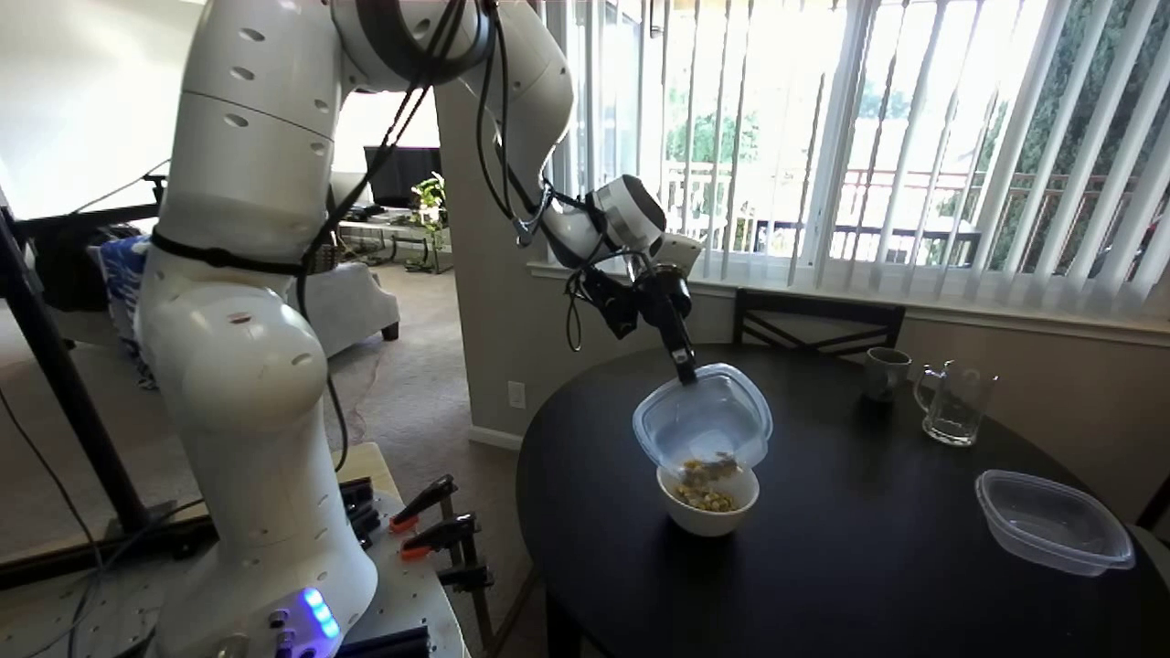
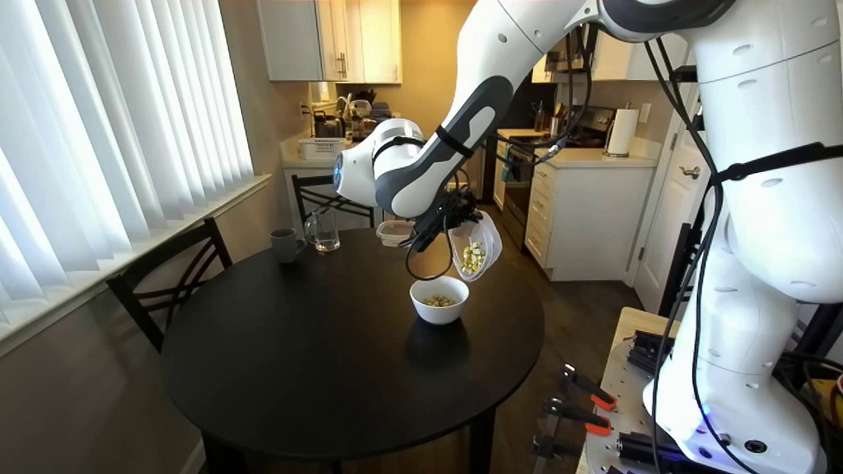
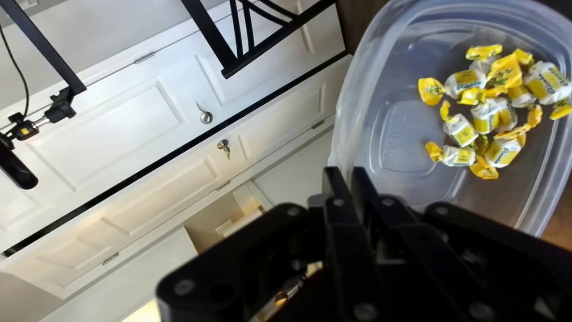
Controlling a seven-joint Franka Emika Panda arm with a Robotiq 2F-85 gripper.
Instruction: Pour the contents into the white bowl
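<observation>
Beside the round black desk [image 1: 823,557], a white jointed arm [image 1: 242,366] is standing at the left of an exterior view; to its right, the black jaws are clamping the upper rim of a clear, squarish plastic container [image 1: 704,416]. That container is slanting downward from the jaws, its lower edge hanging over or just beside the small round white bowl [image 1: 706,523], and the coming move is probably turning on that: more tilt, with the edge inside the bowl's rim. Some yellowish bits [image 1: 704,500] are already lying in the bowl, so the pour is looking partly done. Far to the right, a clear oval plastic tub [image 1: 1051,525] is resting well apart.

In an exterior view the bowl [image 2: 440,315] is sitting to the left, the container's edge appearing near its right rim; whether they are touching is unclear.

The wrist view is showing what is staying vague elsewhere: yellow-and-white wrapped sweets [image 3: 486,117] are heaping to the right, against the wall away from the jaws, while the bowl is not appearing.
</observation>
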